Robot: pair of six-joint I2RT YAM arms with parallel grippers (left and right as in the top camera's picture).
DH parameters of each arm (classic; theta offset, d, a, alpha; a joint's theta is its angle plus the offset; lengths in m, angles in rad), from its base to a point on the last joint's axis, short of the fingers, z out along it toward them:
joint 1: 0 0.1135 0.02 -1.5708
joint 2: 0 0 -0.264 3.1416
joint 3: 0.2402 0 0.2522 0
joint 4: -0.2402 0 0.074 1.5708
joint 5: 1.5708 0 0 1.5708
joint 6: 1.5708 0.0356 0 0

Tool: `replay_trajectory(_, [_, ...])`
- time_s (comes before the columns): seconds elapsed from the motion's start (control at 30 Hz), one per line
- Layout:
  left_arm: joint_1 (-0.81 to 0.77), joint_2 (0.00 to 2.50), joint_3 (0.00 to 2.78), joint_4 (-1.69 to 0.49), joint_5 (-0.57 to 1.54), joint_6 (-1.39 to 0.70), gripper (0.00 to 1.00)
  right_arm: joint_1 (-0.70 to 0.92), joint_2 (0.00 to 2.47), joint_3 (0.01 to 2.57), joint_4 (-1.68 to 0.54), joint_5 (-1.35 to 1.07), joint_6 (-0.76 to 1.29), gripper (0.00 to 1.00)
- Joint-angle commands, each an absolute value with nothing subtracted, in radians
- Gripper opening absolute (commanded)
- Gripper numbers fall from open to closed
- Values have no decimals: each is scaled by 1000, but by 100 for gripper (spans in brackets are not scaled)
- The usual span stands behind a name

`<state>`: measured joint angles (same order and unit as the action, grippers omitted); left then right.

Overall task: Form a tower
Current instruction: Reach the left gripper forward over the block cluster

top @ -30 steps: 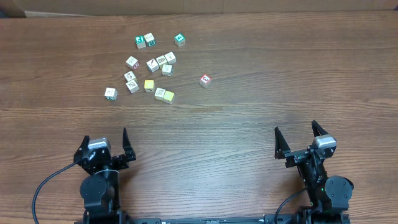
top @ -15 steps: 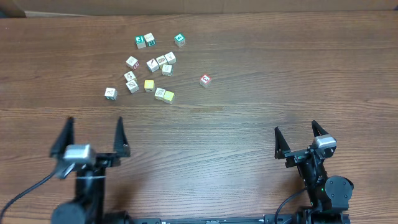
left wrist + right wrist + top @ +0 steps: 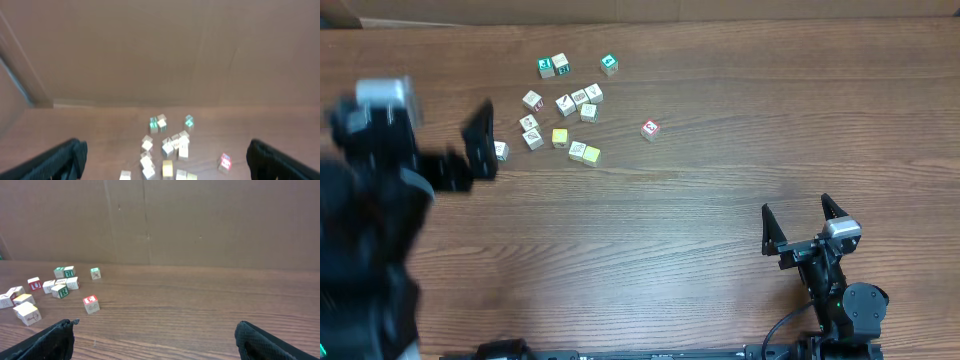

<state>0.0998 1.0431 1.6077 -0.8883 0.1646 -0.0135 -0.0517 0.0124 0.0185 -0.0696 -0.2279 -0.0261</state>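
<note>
Swung up from the lower left edge, your left pincer (image 3: 165, 150) now blurs across the left of the overhead frame, jaws apart, high above the table, well away from the loose cubes (image 3: 565, 105) in the upper left-centre of the tabletop (image 3: 720, 180). No tower stands yet, so this reads as the approach step. Next, settle over one cube and close on it. Right of the cluster lies the red-marked cube (image 3: 650, 129). At lower right, your right pincer (image 3: 796, 215) rests with jaws apart.

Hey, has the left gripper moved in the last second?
Yes. The left gripper has risen mostly straight up, now high above the table.
</note>
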Motion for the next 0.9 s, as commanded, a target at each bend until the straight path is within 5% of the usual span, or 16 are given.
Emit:
replay_trajectory(0.0, [98,1293,1883,-1052,177,49,99,-48,3,8,-65,-218,-24,100])
replay_trajectory(0.17, [97,1599,2112,-1221,199,45,99,-48,3,8,-65,-218,-24,100])
replay_trajectory(0.5, [98,1916,2116,-1306,323,33,100,-48,3,8,-65,-218,-24,100])
replay_trajectory(0.57, [97,1980,2116,-1323,341,23,54,-48,3,8,-65,-218,-24,100])
replay_trajectory(0.6, [97,2003,2116,-1329,341,7,41,-48,3,8,-65,-218,-24,100])
replay_trajectory(0.87, [70,2116,2116,-1321,282,-148,20,-48,3,8,-65,-218,-24,100])
